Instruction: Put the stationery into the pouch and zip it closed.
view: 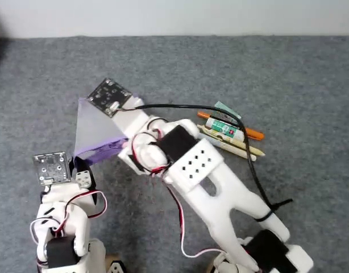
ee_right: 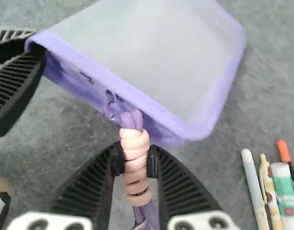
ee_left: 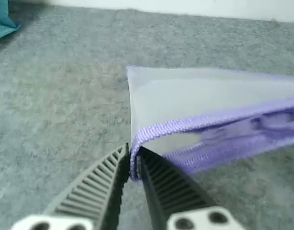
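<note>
Left gripper (ee_left: 132, 158), right gripper (ee_right: 135, 165): both clenched on the purple pouch (ee_right: 152, 57).
Left pinches its corner hem, right its pink coiled zipper pull (ee_right: 135, 143); pens (ee_right: 254, 187) lie nearby.

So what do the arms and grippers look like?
The left arm and right arm are white plastic with black motors and red, white and black wires. The right one carries a plate with round holes and a long black cable. The left gripper and right gripper are black and ribbed, on white bases.

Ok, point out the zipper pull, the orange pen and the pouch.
zipper pull (ee_right: 134, 143), right wrist view, pink coil.
orange pen (view: 254, 135), high view, exposed end.
pouch (ee_left: 209, 96), left wrist view, clear side.
</note>
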Controlling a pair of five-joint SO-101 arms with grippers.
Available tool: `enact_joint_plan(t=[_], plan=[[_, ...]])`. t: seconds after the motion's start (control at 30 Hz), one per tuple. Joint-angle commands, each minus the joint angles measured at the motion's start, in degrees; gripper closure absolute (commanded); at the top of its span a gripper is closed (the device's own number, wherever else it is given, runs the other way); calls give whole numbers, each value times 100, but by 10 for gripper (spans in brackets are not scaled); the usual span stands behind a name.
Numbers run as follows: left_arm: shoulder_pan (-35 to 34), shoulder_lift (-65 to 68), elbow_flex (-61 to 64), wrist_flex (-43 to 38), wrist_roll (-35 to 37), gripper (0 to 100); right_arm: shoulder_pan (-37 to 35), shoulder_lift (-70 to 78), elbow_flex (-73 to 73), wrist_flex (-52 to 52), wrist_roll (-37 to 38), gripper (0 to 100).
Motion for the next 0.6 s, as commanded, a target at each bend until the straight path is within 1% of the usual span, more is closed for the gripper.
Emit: enact_joint_plan(t=[0.0, 0.1, 0.33, 0.47, 0.57], plan=[[-334, -70, -330, 35, 18, 990, 470, -567, 237, 48, 220, 991], [-440, -62, -321, 62, 9, 990, 831, -971, 607, 22, 545, 991], [-404, -53, -312, 62, 9, 990, 1411, -1930, 1178, -4, 1116, 991], [-378, -62, -312, 44, 26, 990, 1437, -2229, 1336, -13, 1222, 991], [9, -70, -312, 53, 9, 988, 1200, -2281, 1433, -4, 1222, 991]])
